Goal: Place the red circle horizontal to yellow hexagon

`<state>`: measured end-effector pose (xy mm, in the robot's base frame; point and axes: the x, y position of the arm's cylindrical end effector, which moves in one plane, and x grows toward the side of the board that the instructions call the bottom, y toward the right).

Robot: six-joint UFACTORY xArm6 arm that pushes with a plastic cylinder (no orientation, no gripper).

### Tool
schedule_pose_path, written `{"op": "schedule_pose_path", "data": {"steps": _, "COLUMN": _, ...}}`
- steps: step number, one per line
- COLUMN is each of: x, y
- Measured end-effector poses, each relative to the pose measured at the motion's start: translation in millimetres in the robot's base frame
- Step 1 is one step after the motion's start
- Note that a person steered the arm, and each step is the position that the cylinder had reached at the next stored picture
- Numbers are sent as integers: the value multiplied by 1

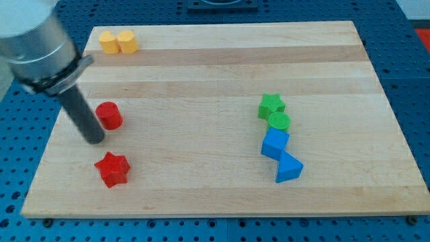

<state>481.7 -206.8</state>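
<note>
The red circle [109, 115] stands on the wooden board at the view's left. The yellow hexagon [127, 42] sits at the board's top left, touching a second yellow block [108, 42] on its left. My tip [95, 139] rests on the board just left of and slightly below the red circle, close to it or touching it. A red star [112, 169] lies below the red circle, near the board's bottom left.
A green star [271, 105] and a green circle [279, 122] touch each other at the view's right. Below them lie a blue block [275, 144] and a blue triangle [289, 168]. The board's left edge [48, 141] is near my tip.
</note>
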Motion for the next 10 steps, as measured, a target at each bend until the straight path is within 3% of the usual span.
{"op": "schedule_pose_path", "data": {"steps": 2, "x": -101, "y": 33}}
{"op": "schedule_pose_path", "data": {"steps": 3, "x": -120, "y": 34}}
{"op": "schedule_pose_path", "data": {"steps": 6, "x": -148, "y": 34}}
{"op": "schedule_pose_path", "data": {"steps": 8, "x": -134, "y": -29}}
{"op": "schedule_pose_path", "data": {"steps": 10, "x": -171, "y": -2}}
